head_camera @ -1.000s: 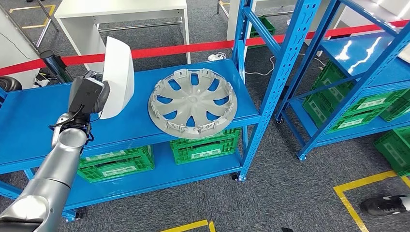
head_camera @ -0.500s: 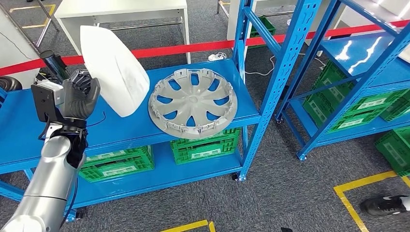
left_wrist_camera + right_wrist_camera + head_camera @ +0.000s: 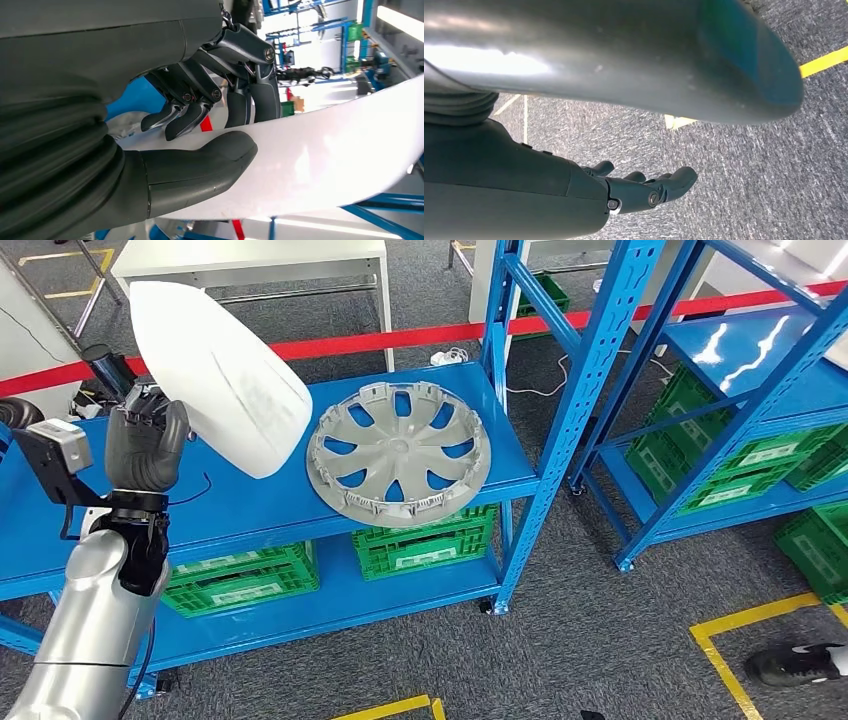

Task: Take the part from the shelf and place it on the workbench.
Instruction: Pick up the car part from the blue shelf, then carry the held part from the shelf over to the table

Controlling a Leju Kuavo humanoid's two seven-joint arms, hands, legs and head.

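Shelf: big blue rack, its deck carries a grey wheel cover lying flat towards the right end. Green crates sit on the level below. Far behind, past a red barrier tape, stands a white desk, prob. the drop spot, though I can't confirm.

Part: large white curved panel, lifted clear of the deck, up over the shelf's left half, tilted, its right edge hanging just above the deck near the wheel cover, not touching it.

Left hand: grips the part at its near-left edge. In the wrist view the thumb lies flat on one face and the fingers press the other, so it's a pinch on a thin rim.

Right hand: hangs low over grey carpet, fingers loosely curled, holding nothing.

Handling, my read: a thin smooth plastic shell, light but bulky, stiff w/ some flex. Glossy face looks slippery, and w/ the hold at one edge most of the panel overhangs, so it'll lever on the pinch. Better hold is deeper in from the rim; keep swings slow.
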